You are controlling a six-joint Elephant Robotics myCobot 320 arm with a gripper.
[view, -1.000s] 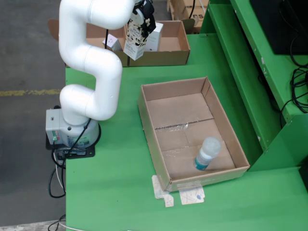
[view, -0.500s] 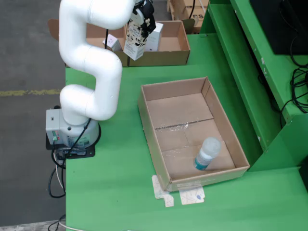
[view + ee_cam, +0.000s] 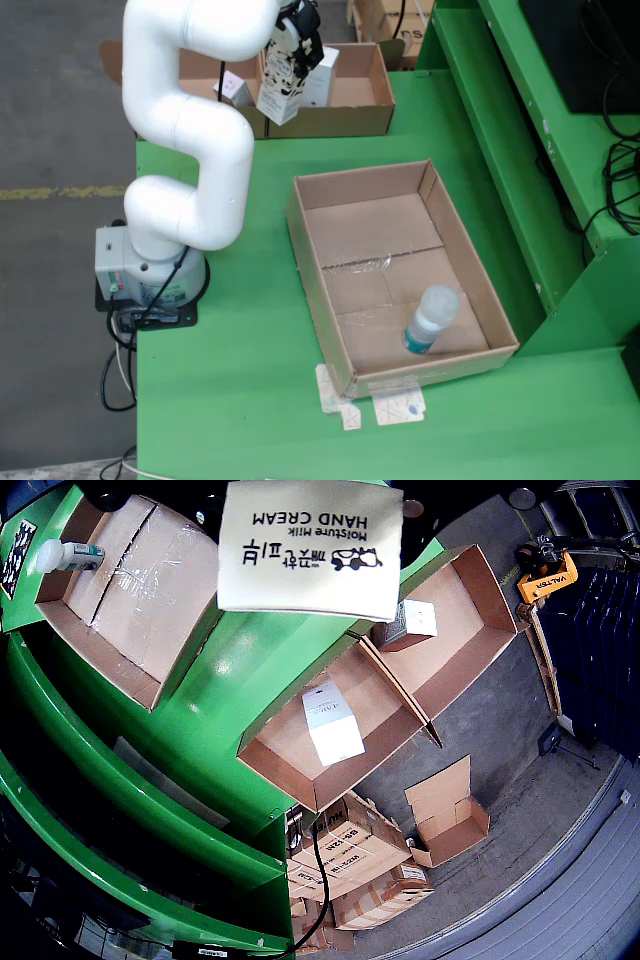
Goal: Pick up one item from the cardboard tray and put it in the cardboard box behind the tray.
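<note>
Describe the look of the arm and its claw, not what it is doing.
The arm is glossy white, built of thick rounded tube segments with bulbous joints. It rises from a grey square base with black cables trailing off it. The claw is black, small and angular against the white links.

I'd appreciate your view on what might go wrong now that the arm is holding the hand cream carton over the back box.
1. The hand cream carton hangs above the divider of the back box, so it may catch there.
2. It could land on the white box already inside and sit tilted.
3. The gripper holds only its top, so it may swing.
</note>
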